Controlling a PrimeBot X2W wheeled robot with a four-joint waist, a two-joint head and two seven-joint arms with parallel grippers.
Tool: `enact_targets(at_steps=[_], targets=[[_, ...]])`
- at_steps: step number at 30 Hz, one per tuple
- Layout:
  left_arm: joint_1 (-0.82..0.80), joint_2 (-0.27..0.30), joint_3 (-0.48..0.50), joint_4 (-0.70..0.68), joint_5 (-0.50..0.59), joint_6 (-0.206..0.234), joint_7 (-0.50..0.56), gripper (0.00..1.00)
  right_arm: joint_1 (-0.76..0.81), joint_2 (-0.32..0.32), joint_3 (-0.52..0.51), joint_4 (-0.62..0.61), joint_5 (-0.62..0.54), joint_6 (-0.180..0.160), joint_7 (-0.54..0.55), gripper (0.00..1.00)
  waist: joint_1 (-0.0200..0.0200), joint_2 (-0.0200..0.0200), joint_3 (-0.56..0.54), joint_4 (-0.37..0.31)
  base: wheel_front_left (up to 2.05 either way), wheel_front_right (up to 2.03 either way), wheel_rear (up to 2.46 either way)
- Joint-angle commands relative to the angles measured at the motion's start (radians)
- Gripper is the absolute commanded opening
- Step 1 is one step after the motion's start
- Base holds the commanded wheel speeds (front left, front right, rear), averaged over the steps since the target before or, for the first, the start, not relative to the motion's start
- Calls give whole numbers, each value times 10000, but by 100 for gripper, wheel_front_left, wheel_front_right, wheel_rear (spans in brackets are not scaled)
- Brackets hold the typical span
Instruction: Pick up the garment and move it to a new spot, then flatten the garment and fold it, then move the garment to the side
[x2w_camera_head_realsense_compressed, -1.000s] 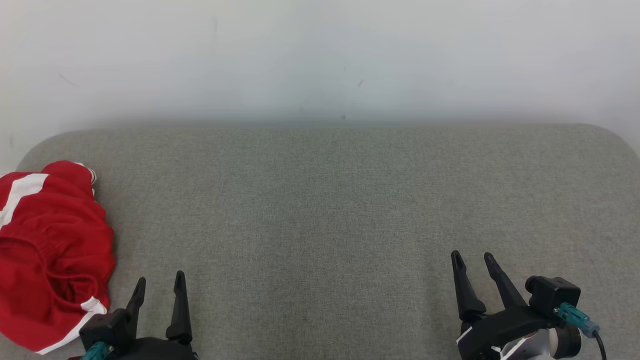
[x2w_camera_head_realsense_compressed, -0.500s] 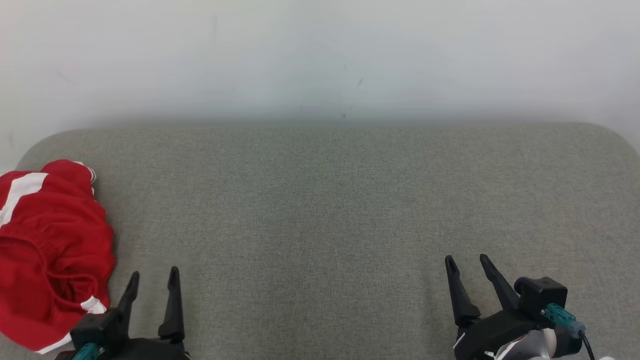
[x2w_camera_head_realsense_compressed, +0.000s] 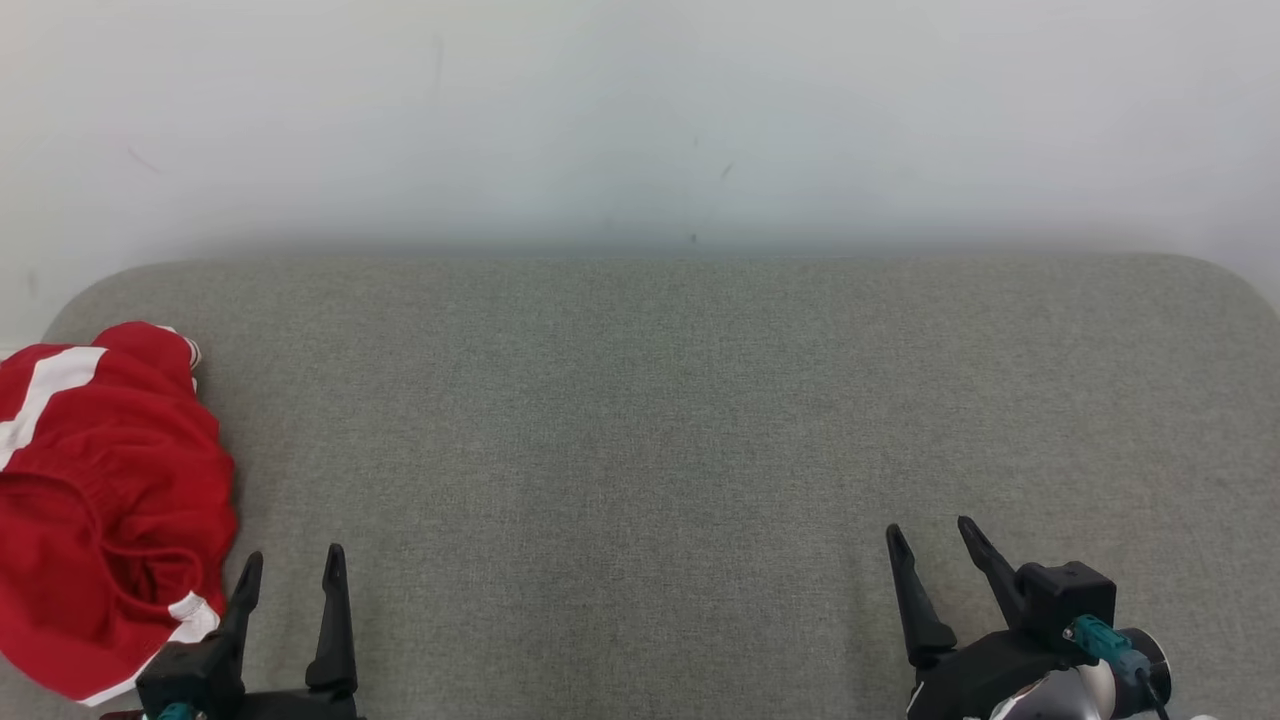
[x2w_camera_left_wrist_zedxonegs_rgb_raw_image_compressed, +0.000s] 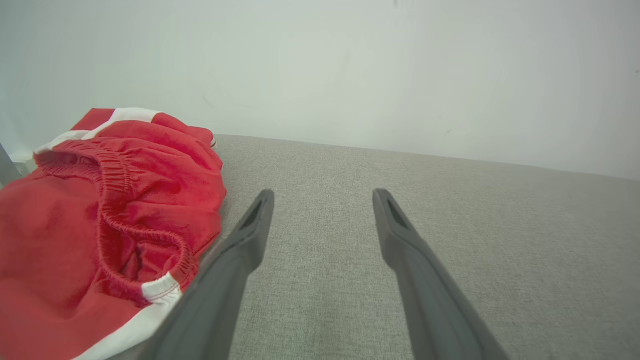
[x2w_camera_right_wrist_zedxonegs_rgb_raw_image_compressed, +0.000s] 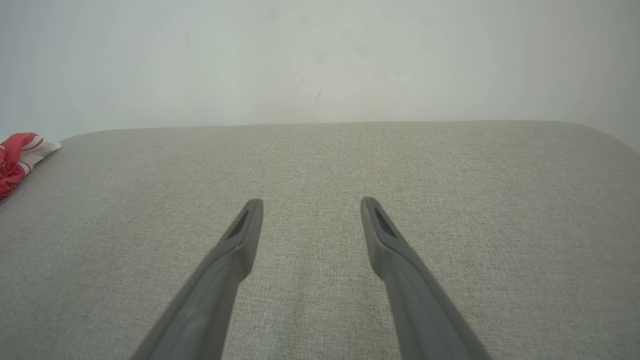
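Note:
The garment (x2w_camera_head_realsense_compressed: 100, 500) is a crumpled pair of red shorts with white stripes, lying at the left end of the grey cushioned surface (x2w_camera_head_realsense_compressed: 640, 420). In the left wrist view the garment (x2w_camera_left_wrist_zedxonegs_rgb_raw_image_compressed: 100, 225) lies just left of my fingers, its elastic waistband showing. My left gripper (x2w_camera_head_realsense_compressed: 291, 568) is open and empty at the lower left, just right of the garment's near edge. At the lower right my right gripper (x2w_camera_head_realsense_compressed: 929, 532) is open too, far from the garment. In the right wrist view a corner of the garment (x2w_camera_right_wrist_zedxonegs_rgb_raw_image_compressed: 20, 160) shows at the far left.
A pale wall (x2w_camera_head_realsense_compressed: 640, 120) rises behind the cushioned surface. The surface has rounded back corners, and the garment overhangs its left edge. Bare grey fabric stretches between and beyond both grippers.
Both grippers have barely moved. The head camera has shifted slightly. The garment has stayed in place.

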Motion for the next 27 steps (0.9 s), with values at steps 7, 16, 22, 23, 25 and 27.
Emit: enact_targets(at_steps=[7,16,22,23,25,27], targets=[[121,-18,7,116,447,-57,-223,100,84,-32,75,-139,-598,34,4,100,0,0,15,-50,0,0,0],[-46,-159,11,427,373,-20,-211,100,118,-31,86,-144,-877,36,34,100,0,0,30,-17,0,0,0],[-152,-176,71,420,99,-2,-5,100,110,-31,32,-174,-875,36,145,100,0,0,45,30,0,0,0],[-155,-166,73,399,79,-2,56,100,110,-31,30,-177,-877,35,172,100,0,0,44,36,0,0,0],[-149,-166,64,365,10,23,172,100,120,-31,13,-194,-888,35,193,100,0,0,38,52,0,0,0],[-136,-101,20,323,45,57,334,100,143,-31,0,-209,-908,35,215,100,0,0,29,74,0,0,0]])
